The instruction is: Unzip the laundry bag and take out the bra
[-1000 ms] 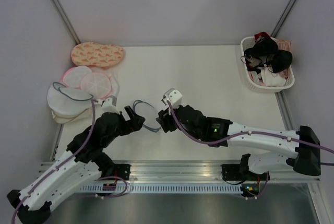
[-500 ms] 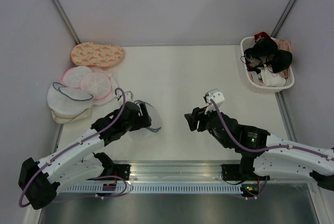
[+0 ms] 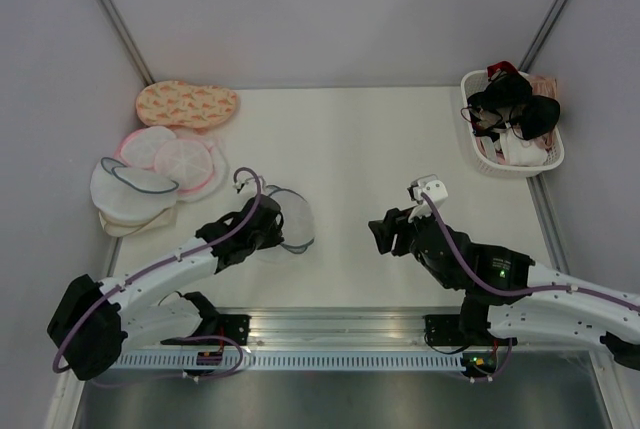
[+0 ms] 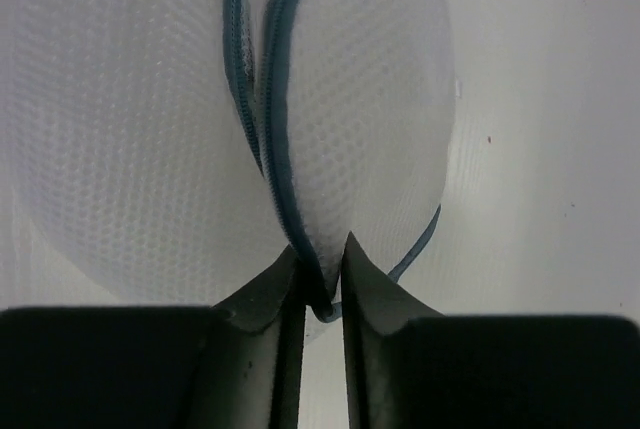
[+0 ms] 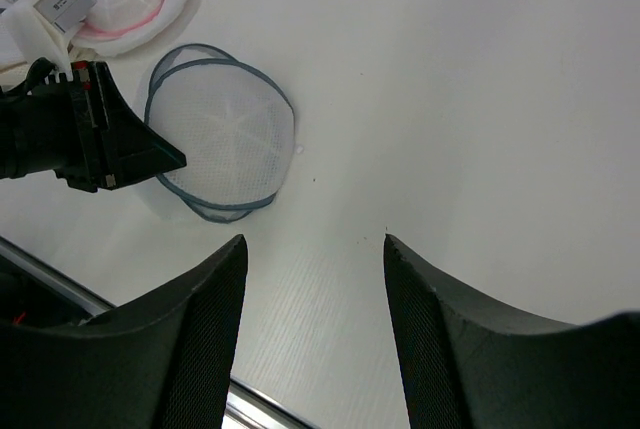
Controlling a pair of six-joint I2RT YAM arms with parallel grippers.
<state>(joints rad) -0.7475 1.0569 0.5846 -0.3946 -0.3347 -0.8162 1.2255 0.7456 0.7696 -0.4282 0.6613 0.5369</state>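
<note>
on the white table [image 3: 400,139], left of centre and toward the near edge: laundry bag [image 3: 288,217], one, round white mesh dome with a blue-grey zipper rim, lying on the surface. in the left wrist view two zipper lines run close together up across the mesh and part toward the top; in the right wrist view the rim shows as two loops offset from each other. left gripper [image 4: 321,294]: reaching in from the near left, jaws drawn close and pinching the zipper rim at the bag's left edge, the dark fingers [image 4: 268,301] pressed against the mesh on either side of the rim. right gripper [image 5: 314,321]: jaws spread, nothing between them, hanging above bare table well to the right of the bag and apart from it; its wrist view looks down on the bag and on the left arm's black finger touching it. far right corner: white slotted basket [image 3: 512,173], one, holding the bra [image 3: 522,107], black, rounded cups, lying on top of pale garments [image 3: 520,152]. far left side: stack of round wash bags, comprising an orange patterned bag [image 3: 187,104] farthest back, pink-rimmed bags [image 3: 165,152] overlapping in front of it, and white bags with a grey rim [image 3: 128,189] nearest the left wall. the laundry bag lies near this stack, to its right, with the left arm's wrist between them.
</note>
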